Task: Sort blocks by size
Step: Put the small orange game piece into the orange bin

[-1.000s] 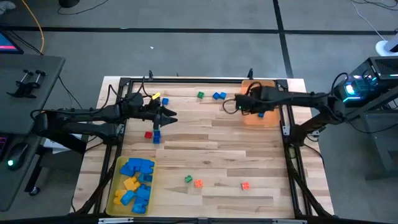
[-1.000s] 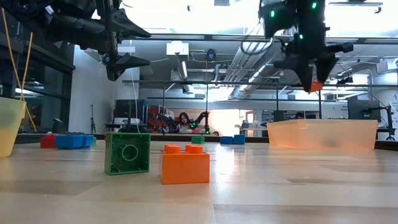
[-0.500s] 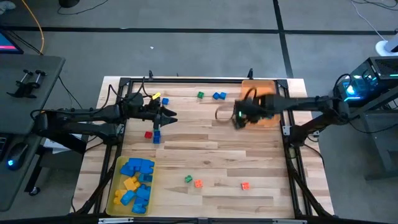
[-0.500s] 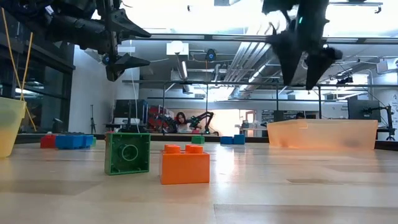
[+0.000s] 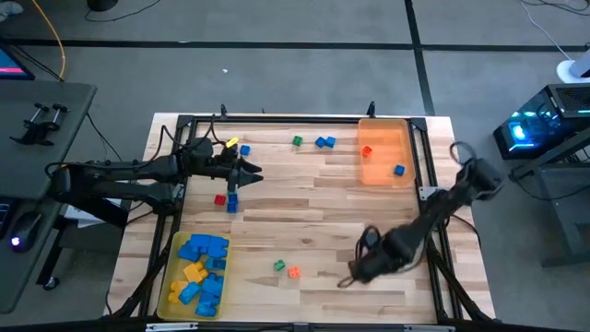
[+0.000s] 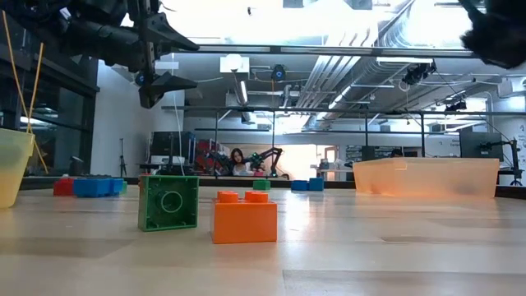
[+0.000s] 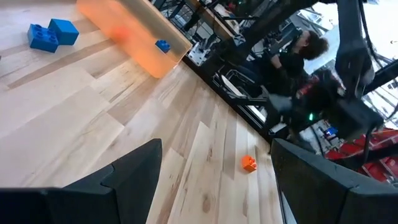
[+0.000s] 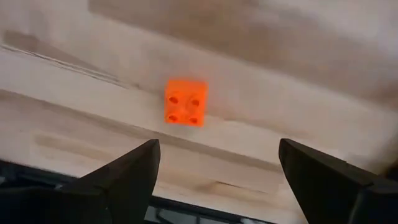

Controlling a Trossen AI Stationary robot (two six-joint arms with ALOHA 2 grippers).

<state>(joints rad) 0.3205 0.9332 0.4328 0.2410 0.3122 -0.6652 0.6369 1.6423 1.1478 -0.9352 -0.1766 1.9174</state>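
Note:
My right gripper (image 5: 354, 276) hangs open over the table's near right part, fingers pointing down. In the right wrist view a small orange cube (image 8: 185, 101) lies on the wood ahead of its spread fingers, untouched. My left gripper (image 5: 251, 173) waits open above the table's left side, near a blue block (image 5: 231, 202) and a red cube (image 5: 219, 198). The orange tray (image 5: 384, 138) at the far right holds an orange cube (image 5: 366, 151) and a blue cube (image 5: 398, 170). The yellow tray (image 5: 175, 277) at the near left holds larger blue and yellow blocks.
Loose blocks lie on the wood: green (image 5: 297, 141) and blue (image 5: 324, 141) at the far edge, yellow and blue (image 5: 237, 146) at the far left, green (image 5: 279, 266) and orange (image 5: 294, 272) near the front. A dark frame borders the table.
My right gripper has opened above the orange tray and let go of an orange cube, which now lies in the tray. It then swung fast toward the table's near edge, sank a little and tipped to point down over another orange cube.

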